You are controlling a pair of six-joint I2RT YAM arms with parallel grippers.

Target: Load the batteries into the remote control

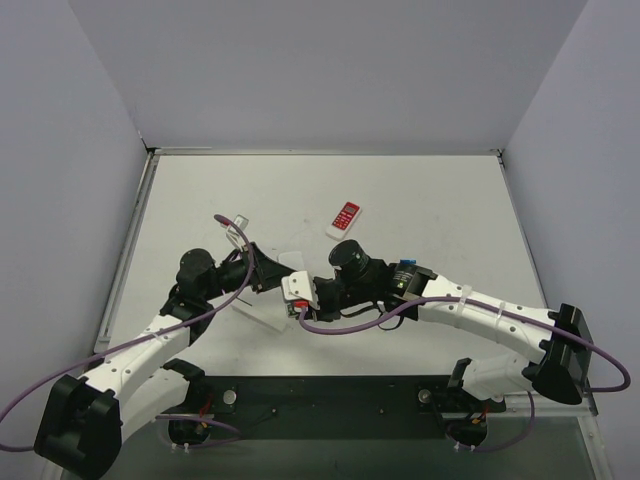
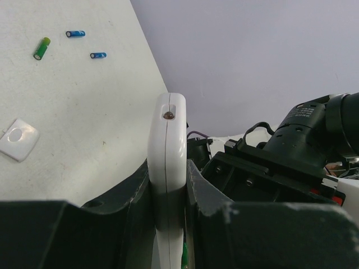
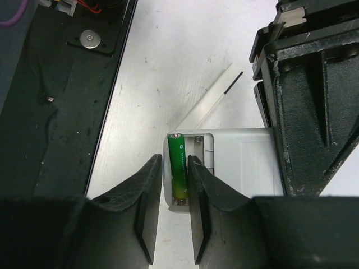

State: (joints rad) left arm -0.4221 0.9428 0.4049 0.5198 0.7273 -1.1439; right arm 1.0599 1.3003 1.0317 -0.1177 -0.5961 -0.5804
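- Green battery (image 3: pixel 179 174): it lies lengthwise in the open bay at the end of the white remote control (image 2: pixel 167 123), raised off the table (image 1: pixel 420 190) near the middle. A spring coil shows in the empty slot beside it.
- Right gripper (image 3: pixel 174 161): its fingers stand narrowly parted, one on each side of the green battery. A sliver of white shows beside one finger, so I cannot tell whether it pinches the battery or only straddles it.
- Handling, as a judgement: the battery looks light, rigid and smooth. It would likely roll or slip if nipped at its tip. The middle of the barrel is the surest hold, with a push along its length against the spring.
- Left gripper (image 2: pixel 168 168): it is closed on the white remote control, clamping the two broad faces so the thin edge faces its camera. The remote looks like a light, hollow, slick plastic shell. A hold well back from the bay, as here, leaves the slots free.
- White flat piece (image 1: pixel 258 312): it lies on the table just left of the two grippers. I cannot tell what it is.
- Loose batteries: another green one (image 2: pixel 41 48) and two blue ones (image 2: pixel 75 33) lie apart on the table beyond the left gripper. They are too small to find from overhead.
- Red remote (image 1: pixel 345 215): it lies flat farther back, right of centre, well apart from both grippers.
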